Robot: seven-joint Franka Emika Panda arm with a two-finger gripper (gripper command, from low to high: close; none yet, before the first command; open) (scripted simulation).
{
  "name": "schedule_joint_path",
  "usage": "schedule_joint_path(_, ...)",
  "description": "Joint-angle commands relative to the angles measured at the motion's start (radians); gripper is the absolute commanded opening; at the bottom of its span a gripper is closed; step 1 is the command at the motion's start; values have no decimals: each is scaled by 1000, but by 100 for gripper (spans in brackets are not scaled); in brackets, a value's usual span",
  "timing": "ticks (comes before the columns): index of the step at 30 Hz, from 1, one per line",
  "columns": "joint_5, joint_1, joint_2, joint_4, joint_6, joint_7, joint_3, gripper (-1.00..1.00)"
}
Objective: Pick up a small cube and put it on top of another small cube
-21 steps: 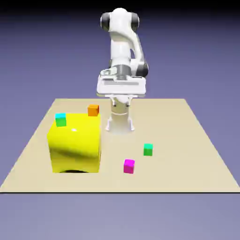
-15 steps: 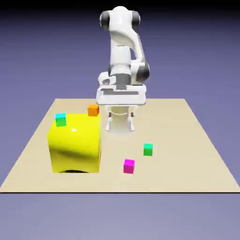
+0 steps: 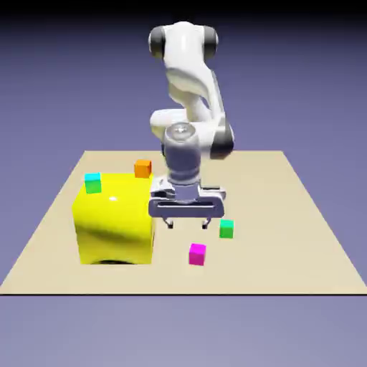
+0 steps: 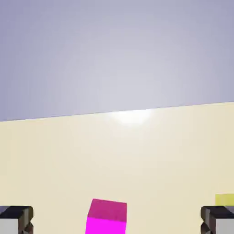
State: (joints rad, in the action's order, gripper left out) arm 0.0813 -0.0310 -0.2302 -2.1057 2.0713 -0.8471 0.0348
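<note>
The gripper (image 3: pixel 186 224) hangs above the table (image 3: pixel 301 244), jaws apart, empty, arm bent forward, just behind the pink cube (image 3: pixel 197 254). One green cube, one cyan cube, one orange cube (image 3: pixel 143 168), one yellow block (image 3: pixel 115 226). Hand view: the gripper (image 4: pixel 117 219) is spread wide, with the pink cube (image 4: pixel 107 216) between the fingertips (image 4: pixel 16 218).

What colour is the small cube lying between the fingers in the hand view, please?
Bright magenta; hand view.
</note>
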Motion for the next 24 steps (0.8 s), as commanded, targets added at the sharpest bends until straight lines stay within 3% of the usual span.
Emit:
schedule_joint_path(1,4,-2,-36,32,-44,-5,2,0)
schedule_joint_path(23,84,-45,-829,729,-1000,-110,36,0)
schedule_joint_path(24,85,-43,-825,702,-983,-107,36,0)
